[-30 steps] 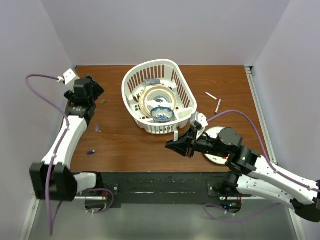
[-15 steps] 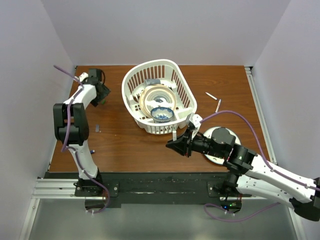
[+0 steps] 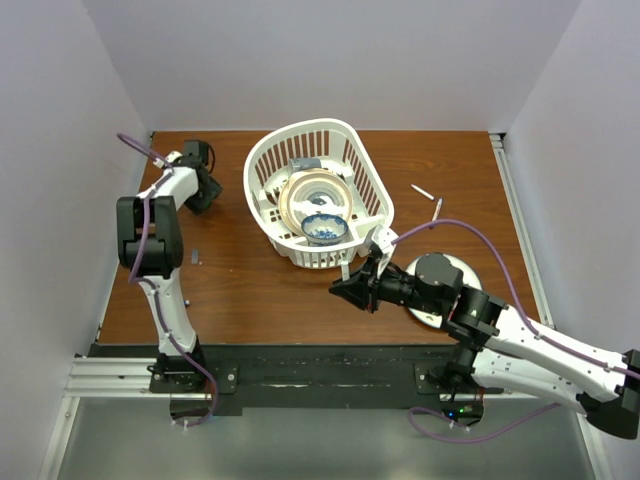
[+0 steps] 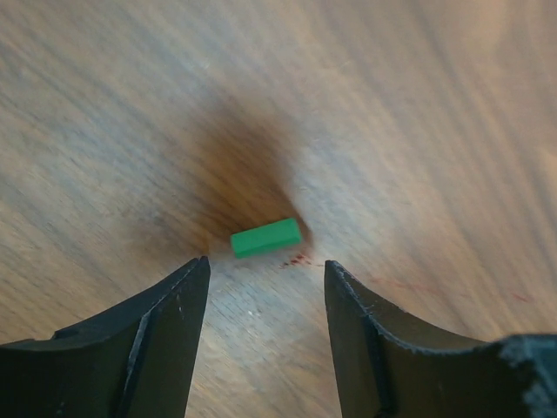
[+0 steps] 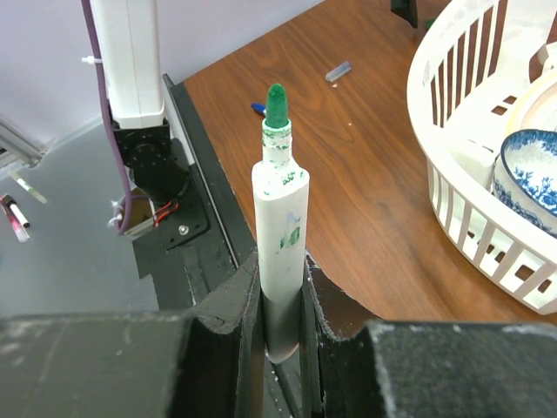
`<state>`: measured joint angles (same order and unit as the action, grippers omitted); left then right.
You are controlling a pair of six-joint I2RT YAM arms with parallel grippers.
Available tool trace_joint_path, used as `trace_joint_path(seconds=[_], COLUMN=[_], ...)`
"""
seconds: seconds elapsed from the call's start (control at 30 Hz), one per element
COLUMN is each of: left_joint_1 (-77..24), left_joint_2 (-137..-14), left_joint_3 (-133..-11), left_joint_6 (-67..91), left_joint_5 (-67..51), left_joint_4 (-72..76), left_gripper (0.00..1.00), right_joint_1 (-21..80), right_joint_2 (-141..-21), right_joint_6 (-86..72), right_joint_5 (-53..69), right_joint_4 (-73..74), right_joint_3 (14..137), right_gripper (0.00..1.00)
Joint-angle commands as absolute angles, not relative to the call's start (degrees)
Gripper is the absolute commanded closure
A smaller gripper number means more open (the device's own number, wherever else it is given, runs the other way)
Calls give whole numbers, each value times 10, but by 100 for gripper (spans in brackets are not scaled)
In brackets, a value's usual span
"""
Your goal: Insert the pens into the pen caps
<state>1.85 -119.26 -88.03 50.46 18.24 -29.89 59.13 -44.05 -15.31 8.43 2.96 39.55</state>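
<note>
Left pincer (image 4: 265,277): fingers apart, poised at the green cap (image 4: 266,238), which lies flat on the tabletop (image 3: 260,290) left of the white basket (image 3: 318,138); you can straddle it.
Right pincer (image 5: 281,283): clamped on the green-tipped pen (image 5: 280,209) just in front of the basket, tip left free for capping.
Around: second pen (image 3: 422,191) and third pen (image 3: 437,210) lie right of the basket, grey cap (image 5: 338,71) left of it.
Obstacle: the basket sits between your arms.

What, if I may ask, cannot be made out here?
Top view: green cap, hidden under the left gripper.
Left wrist view: which cap end is open, blurred.
Right wrist view: green pen's rear end, buried between fingers.
Top view: loose pens' tip colours, too small.
</note>
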Motion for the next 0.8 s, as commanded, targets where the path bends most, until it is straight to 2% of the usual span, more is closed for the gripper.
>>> trace_joint_path(seconds=[0.0, 0.27, 0.43, 0.7, 0.77], left_joint_1=[20, 21, 21, 21, 21], left_joint_2=[-1201, -1228, -1237, -1251, -1251], left_joint_3=[-902, -914, -926, -953, -954], left_joint_6=[532, 518, 518, 507, 493], left_joint_5=[201, 203, 206, 220, 221], left_joint_4=[-309, -299, -314, -351, -352], left_gripper=[41, 43, 51, 54, 57], right_joint_1=[591, 591, 591, 591, 591], right_joint_2=[-446, -436, -439, -424, -417], right_joint_6=[-153, -163, -166, -171, -168], right_joint_5=[77, 75, 70, 65, 60], right_joint_4=[10, 3, 9, 18, 30], right_joint_3=[400, 393, 397, 396, 401], right_gripper=[100, 100, 100, 100, 100])
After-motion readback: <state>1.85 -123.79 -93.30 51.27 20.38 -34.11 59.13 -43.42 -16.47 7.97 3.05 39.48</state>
